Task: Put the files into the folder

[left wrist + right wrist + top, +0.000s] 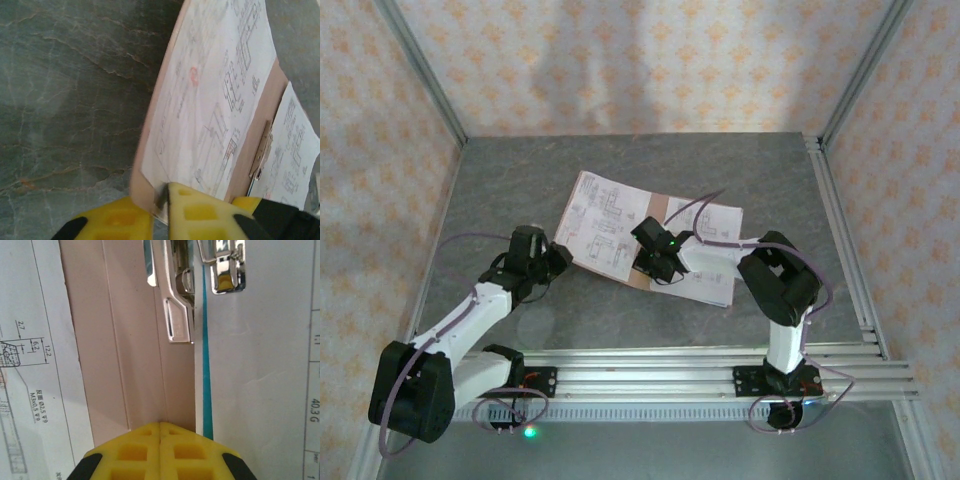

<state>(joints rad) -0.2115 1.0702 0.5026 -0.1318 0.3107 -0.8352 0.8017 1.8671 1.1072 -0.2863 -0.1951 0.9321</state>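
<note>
Folder [125, 340] flat pinkish card, glossy metal clip [180, 325] | left fingers [200, 215] pinch its corner | right fingers [135, 452] pressed together

The table [510, 190] has a grey top with a marble pattern. A brown folder [130, 340] lies open on it, about in the middle and turned a little against the edges, with printed sheets [605, 220] on it. Metal rails [650, 362] run along the near edge.
</note>
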